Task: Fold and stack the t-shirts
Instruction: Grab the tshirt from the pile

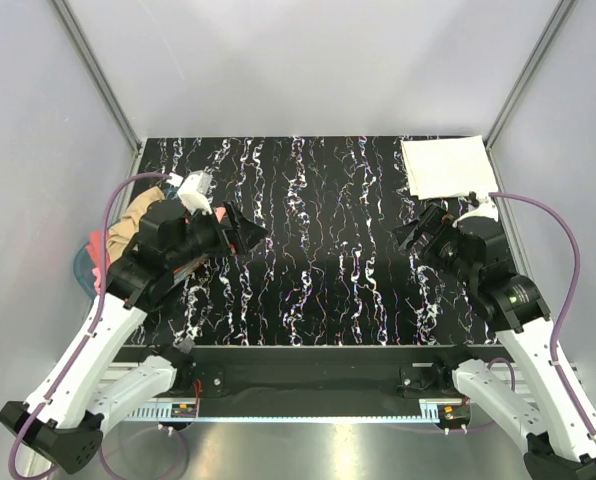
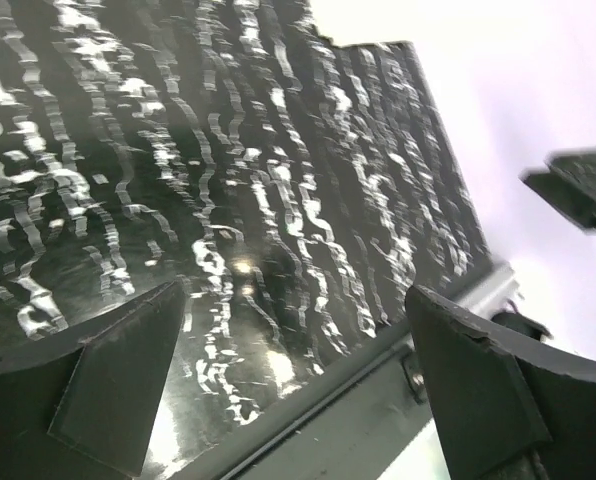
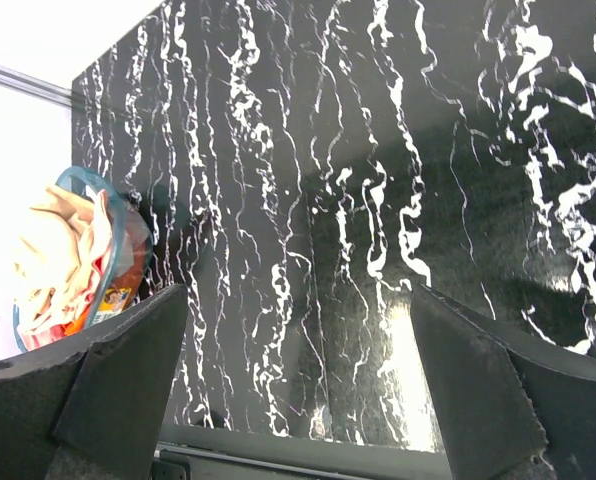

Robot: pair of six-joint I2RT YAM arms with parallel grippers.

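A folded white t-shirt point(image 1: 446, 166) lies flat at the table's back right corner. A tan t-shirt point(image 1: 138, 214) and a pink one point(image 1: 99, 251) are bunched in the blue basket point(image 1: 81, 266) at the table's left edge, partly hidden by my left arm. In the right wrist view the heap of shirts point(image 3: 56, 250) fills the basket point(image 3: 90, 181). My left gripper point(image 1: 253, 236) is open and empty above the table's left middle, pointing right. My right gripper point(image 1: 414, 236) is open and empty, just in front of the white shirt, pointing left.
The black marbled tabletop point(image 1: 318, 250) lies between the two grippers. White enclosure walls stand at the back and sides. A metal rail point(image 2: 378, 385) runs along the table's near edge. Part of the right arm point(image 2: 578, 186) shows in the left wrist view.
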